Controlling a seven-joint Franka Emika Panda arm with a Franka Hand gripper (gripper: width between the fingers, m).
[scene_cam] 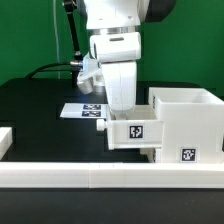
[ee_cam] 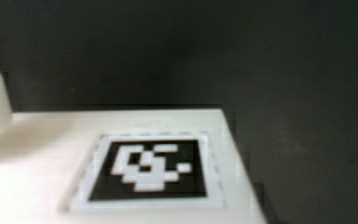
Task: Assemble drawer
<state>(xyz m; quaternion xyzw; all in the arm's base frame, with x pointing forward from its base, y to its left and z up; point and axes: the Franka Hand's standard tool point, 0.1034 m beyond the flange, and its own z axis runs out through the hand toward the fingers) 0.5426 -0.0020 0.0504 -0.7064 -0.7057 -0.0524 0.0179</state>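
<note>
The drawer's large boxy housing (scene_cam: 186,122) stands at the exterior view's right, with a tag on its front. A small white tray (scene_cam: 132,134) with a square tag sits against the housing's left side, level with its upper part. My gripper (scene_cam: 124,116) comes straight down onto this tray, and its fingertips are hidden behind the tray's wall. It looks shut on the tray. In the wrist view the tray's white surface (ee_cam: 51,140) and its tag (ee_cam: 151,168) fill the lower picture, very close and blurred. No fingers show there. A second tray is not clearly in view.
A long low white rail (scene_cam: 100,178) runs across the front. The marker board (scene_cam: 84,110) lies flat behind the gripper. A white piece (scene_cam: 5,140) shows at the left edge. Cables hang behind the arm.
</note>
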